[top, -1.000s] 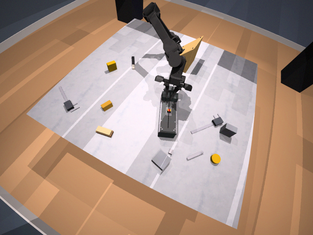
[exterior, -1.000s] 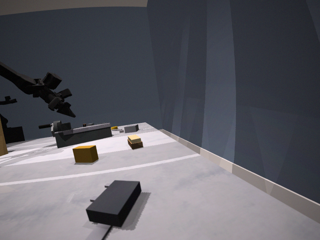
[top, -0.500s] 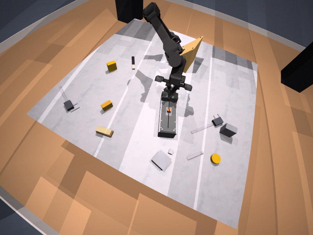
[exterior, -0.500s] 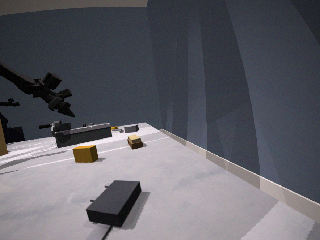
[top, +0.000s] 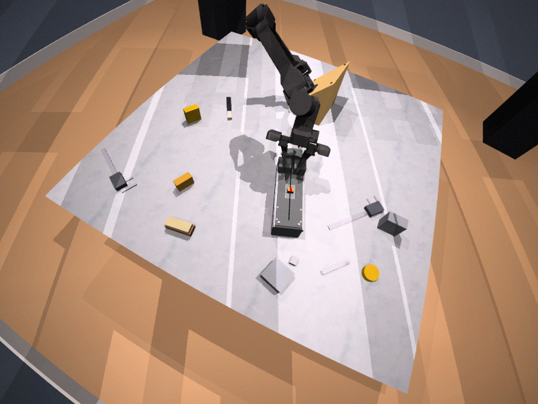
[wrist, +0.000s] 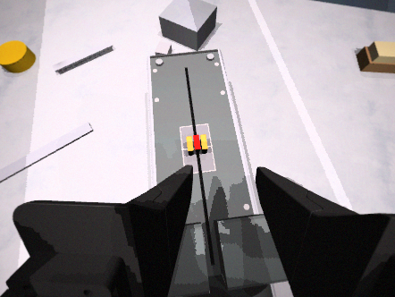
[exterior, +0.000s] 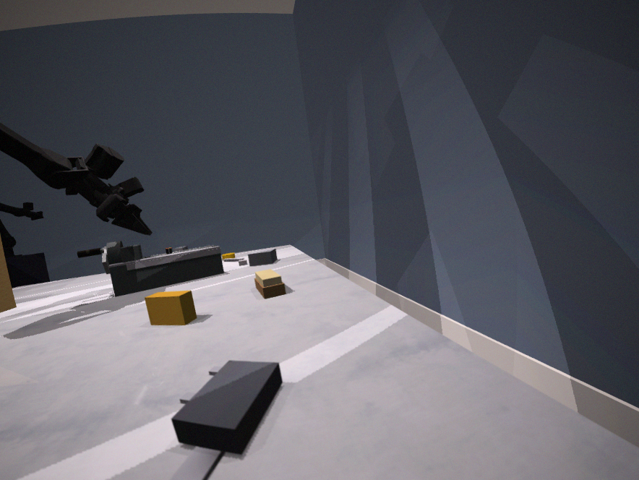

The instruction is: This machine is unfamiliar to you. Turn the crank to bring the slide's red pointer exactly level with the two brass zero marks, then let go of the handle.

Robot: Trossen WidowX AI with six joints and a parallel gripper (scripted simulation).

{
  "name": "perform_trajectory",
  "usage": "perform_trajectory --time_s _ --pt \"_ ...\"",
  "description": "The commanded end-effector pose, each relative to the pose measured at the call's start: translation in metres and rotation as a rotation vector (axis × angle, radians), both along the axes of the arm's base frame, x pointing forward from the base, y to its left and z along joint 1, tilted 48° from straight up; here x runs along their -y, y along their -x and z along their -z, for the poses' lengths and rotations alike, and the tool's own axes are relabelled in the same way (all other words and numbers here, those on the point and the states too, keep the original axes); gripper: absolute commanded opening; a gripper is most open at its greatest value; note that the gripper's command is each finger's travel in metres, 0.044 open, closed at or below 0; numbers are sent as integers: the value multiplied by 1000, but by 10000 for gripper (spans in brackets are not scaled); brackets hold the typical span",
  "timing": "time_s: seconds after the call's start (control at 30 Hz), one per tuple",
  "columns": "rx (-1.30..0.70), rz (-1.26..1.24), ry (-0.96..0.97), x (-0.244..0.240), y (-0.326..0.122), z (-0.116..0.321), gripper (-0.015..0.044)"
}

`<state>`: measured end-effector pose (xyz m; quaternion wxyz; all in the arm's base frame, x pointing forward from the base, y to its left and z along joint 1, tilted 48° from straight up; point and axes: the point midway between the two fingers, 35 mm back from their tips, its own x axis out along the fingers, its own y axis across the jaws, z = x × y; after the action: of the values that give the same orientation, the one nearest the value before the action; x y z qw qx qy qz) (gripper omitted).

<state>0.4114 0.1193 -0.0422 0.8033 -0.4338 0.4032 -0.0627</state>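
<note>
Red pointer of the slide sits between two yellow brass zero marks, about level with them, midway along the long dark-grey metal machine. My black gripper's fingers stand apart, empty, above its crank end.

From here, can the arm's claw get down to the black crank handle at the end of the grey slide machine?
Probably yes: the open claw hangs above the machine, and nothing visible blocks the black crank handle.
</note>
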Motion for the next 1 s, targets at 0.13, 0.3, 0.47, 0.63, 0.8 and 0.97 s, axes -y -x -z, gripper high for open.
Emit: perform_trajectory --time_s 0.13,0.3,0.47,0.63,0.8,0.97 --pt "0 0 1 0 0 0 394" --pt "0 0 1 0 0 0 387" --pt "0 0 1 0 0 0 256" --pt "0 0 1 0 0 0 125" --pt "0 0 1 0 0 0 0" --pt "0 0 1 0 0 0 0"
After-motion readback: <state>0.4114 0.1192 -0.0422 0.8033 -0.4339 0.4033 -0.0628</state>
